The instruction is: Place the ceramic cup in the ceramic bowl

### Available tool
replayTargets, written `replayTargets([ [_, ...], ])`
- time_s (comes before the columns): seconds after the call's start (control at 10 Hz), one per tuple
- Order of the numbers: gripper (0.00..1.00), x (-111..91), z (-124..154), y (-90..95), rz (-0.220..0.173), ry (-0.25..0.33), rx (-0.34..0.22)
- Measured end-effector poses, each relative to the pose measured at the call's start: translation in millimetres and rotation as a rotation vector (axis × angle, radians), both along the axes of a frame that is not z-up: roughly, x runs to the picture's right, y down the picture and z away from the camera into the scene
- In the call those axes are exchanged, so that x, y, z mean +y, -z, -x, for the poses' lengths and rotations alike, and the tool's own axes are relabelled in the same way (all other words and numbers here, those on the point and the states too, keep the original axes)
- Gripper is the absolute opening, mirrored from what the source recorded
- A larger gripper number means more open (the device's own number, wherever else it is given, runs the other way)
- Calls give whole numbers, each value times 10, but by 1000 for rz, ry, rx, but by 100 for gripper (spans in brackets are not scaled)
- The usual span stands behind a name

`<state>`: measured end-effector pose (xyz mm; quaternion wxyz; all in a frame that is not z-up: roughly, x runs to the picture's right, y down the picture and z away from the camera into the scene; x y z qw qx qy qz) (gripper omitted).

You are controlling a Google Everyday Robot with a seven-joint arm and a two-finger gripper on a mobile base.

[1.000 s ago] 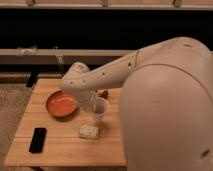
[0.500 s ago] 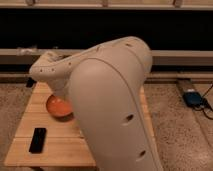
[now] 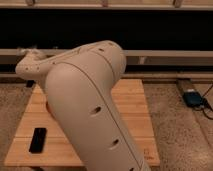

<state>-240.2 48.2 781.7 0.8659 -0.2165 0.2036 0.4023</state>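
Observation:
My large white arm (image 3: pixel 85 110) fills the middle of the camera view and covers most of the wooden table (image 3: pixel 135 115). The ceramic cup is hidden behind the arm. Of the ceramic bowl, only a thin orange sliver (image 3: pixel 48 106) shows at the arm's left edge. The arm's far link (image 3: pixel 30 65) reaches to the left above the table's back left corner. My gripper is hidden behind the arm, out of view.
A flat black rectangular object (image 3: pixel 38 140) lies near the table's front left corner. A blue device (image 3: pixel 192 97) with a cable sits on the speckled floor to the right. A dark wall with a rail runs behind the table.
The arm has swung further across the view. The cup and the white block seen one second ago are now covered, and the bowl is nearly fully hidden.

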Motion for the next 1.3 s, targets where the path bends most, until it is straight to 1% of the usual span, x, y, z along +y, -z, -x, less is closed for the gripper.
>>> replayTargets([
  [0.2, 27, 129, 42, -113, 17, 27, -21],
  [0.3, 39, 199, 73, -178, 24, 38, -30],
  [0.4, 47, 233, 91, -217, 25, 40, -36],
  [0.5, 56, 249, 112, -243, 22, 40, -46],
  [0.6, 68, 259, 139, -266, 13, 38, -60],
  [0.7, 75, 260, 163, -280, 5, 37, -70],
  [0.8, 80, 257, 205, -286, -6, 36, -86],
  [0.9, 80, 258, 250, -291, -16, 36, -104],
  [1.3, 80, 257, 380, -252, -29, 40, -176],
])
